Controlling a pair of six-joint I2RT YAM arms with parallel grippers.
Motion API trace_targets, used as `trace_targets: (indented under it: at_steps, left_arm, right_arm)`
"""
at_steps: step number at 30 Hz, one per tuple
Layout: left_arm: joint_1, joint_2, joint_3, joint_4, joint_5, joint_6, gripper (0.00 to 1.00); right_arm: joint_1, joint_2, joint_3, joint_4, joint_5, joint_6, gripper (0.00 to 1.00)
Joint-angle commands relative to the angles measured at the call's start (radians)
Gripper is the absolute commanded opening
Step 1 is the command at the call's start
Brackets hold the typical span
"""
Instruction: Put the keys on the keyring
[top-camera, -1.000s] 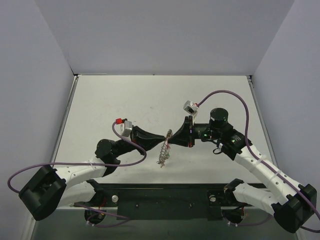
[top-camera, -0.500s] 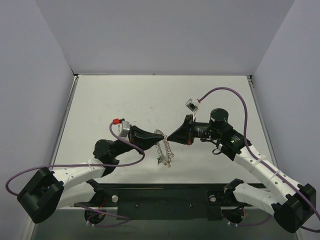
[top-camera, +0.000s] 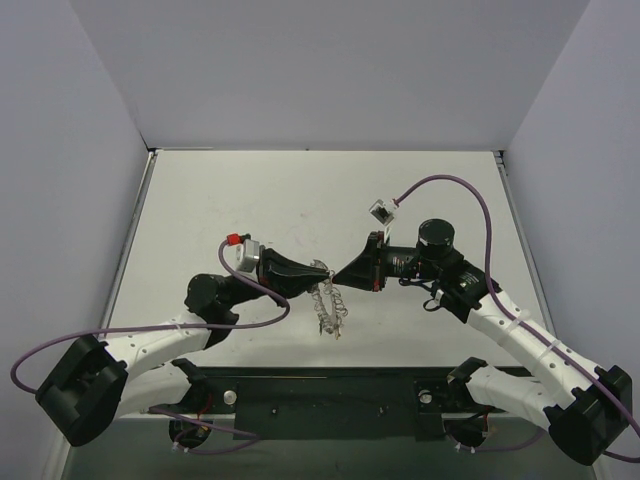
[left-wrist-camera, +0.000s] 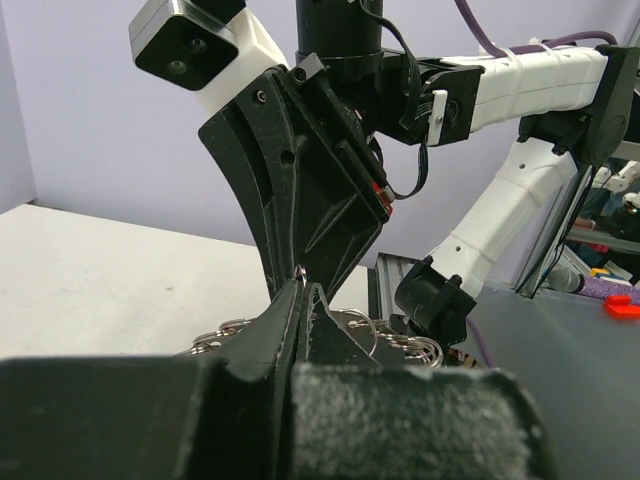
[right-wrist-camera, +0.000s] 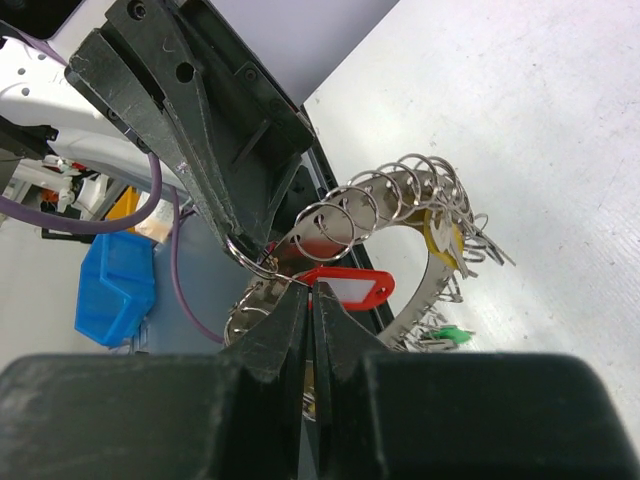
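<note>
The keyring (top-camera: 329, 305), a curved metal band carrying many wire rings, hangs over the table between the two arms. My left gripper (top-camera: 322, 268) is shut on one of its wire rings, seen at the tips of my left gripper (left-wrist-camera: 305, 285) in the left wrist view. My right gripper (top-camera: 338, 274) meets it tip to tip. In the right wrist view my right gripper (right-wrist-camera: 311, 288) is shut on the end of the red key (right-wrist-camera: 352, 286), next to the ring pinched by the left gripper (right-wrist-camera: 240, 243). Yellow (right-wrist-camera: 441, 238) and green (right-wrist-camera: 453, 334) keys dangle from the keyring (right-wrist-camera: 436, 271).
The white table (top-camera: 250, 200) is walled on three sides by grey panels. A black rail (top-camera: 330, 390) with the arm bases runs along the near edge. A blue bin (right-wrist-camera: 115, 285) sits off the table behind the left arm.
The right gripper has turned a little, and the two still meet tip to tip. The keyring has swung a little and hangs under the tips.
</note>
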Motion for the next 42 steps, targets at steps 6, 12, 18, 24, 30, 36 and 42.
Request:
trace_targets:
  at_steps: [6, 12, 18, 24, 30, 36, 42]
  left_arm:
    - [0.045, 0.004, 0.066, 0.258, 0.093, -0.021, 0.0]
    - [0.055, 0.027, 0.077, 0.294, 0.122, -0.061, 0.0]
    - [0.057, 0.041, 0.075, 0.312, 0.122, -0.075, 0.0]
    - [0.06, 0.037, 0.072, 0.294, 0.133, -0.07, 0.0]
    - [0.068, 0.025, 0.074, 0.288, 0.136, -0.072, 0.0]
    - [0.068, 0.03, 0.065, 0.306, 0.133, -0.082, 0.0]
    - [0.071, 0.019, 0.049, 0.277, 0.138, -0.067, 0.0]
  right_arm:
    - [-0.001, -0.026, 0.009, 0.034, -0.012, -0.014, 0.0]
    - [0.025, -0.021, -0.003, 0.039, -0.017, -0.021, 0.0]
    - [0.028, -0.023, 0.003, 0.031, -0.017, -0.035, 0.0]
    - [0.003, -0.041, 0.003, 0.019, -0.033, -0.067, 0.01]
    - [0.007, -0.038, -0.006, 0.016, -0.032, -0.069, 0.01]
    - [0.01, -0.038, -0.003, 0.015, -0.034, -0.075, 0.03]
    - [-0.013, -0.044, 0.028, -0.01, -0.09, -0.179, 0.19]
